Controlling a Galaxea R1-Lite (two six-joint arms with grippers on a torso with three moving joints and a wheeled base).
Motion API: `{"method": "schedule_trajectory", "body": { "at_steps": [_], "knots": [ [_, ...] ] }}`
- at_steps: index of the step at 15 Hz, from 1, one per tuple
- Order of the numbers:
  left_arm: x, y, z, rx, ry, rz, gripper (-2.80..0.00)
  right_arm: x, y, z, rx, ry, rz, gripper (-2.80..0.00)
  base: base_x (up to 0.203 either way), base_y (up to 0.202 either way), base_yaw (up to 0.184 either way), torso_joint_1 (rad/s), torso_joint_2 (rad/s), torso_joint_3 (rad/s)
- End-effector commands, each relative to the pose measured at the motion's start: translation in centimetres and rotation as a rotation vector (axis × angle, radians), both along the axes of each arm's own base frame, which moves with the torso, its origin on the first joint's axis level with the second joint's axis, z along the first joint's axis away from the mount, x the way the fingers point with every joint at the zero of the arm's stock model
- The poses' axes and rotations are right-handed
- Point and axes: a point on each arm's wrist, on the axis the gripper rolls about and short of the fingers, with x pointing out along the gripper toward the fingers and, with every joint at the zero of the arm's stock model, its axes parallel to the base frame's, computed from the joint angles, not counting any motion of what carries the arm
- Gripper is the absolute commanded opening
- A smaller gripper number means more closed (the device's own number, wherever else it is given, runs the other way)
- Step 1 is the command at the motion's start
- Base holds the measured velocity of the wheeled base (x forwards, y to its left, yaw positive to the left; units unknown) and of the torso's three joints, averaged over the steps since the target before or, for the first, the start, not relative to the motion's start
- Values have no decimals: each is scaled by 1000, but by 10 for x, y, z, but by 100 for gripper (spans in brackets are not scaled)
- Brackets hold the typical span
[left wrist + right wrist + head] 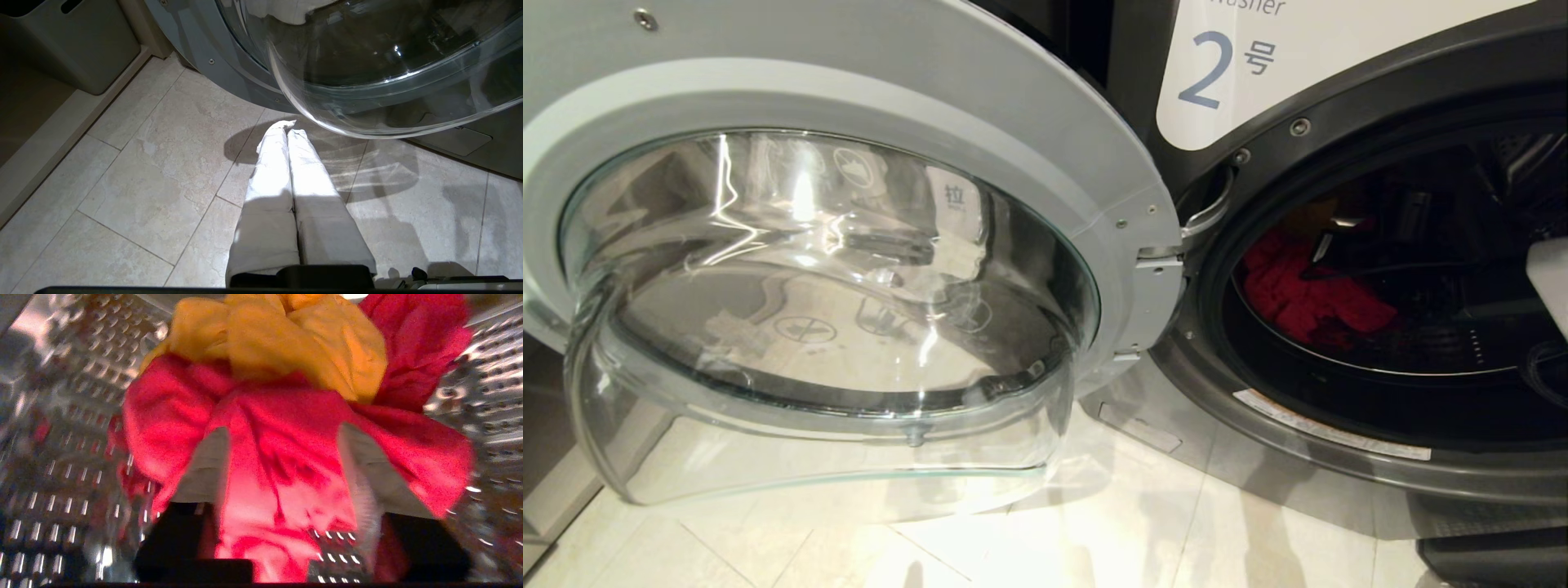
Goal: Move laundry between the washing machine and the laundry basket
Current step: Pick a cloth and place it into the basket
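Note:
The washing machine (1347, 457), labelled 2, stands with its round glass door (849, 269) swung wide open. In its drum lies a bright red garment (1307, 294). In the right wrist view my right gripper (282, 433) is inside the perforated steel drum (61, 437). Its pale fingers (202, 469) are spread apart, and the red garment (282, 457) lies between and beyond them. An orange-yellow garment (294, 347) is bunched just beyond. My left gripper (287, 127) hangs shut and empty over the floor below the door. The laundry basket is partly in view.
The open door's bulging glass bowl (367, 81) hangs low over the pale floor tiles (163, 171), close to my left gripper. The grey laundry basket with a cut-out handle stands on a raised ledge to one side. A white part of my right arm (1550, 278) shows at the drum mouth.

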Motion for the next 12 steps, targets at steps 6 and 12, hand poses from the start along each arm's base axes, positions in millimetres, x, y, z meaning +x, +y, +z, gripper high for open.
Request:
{"method": "schedule_trajectory", "body": {
  "at_steps": [6,12],
  "knots": [
    [3,0,-11,-2,39,1,-280,34,-15,-42,273,140,4,0,0,0,0,0,0,0],
    [3,0,-11,6,40,0,-280,53,-18,-79,337,31,-5,0,0,0,0,0,0,0]
  ]
}}
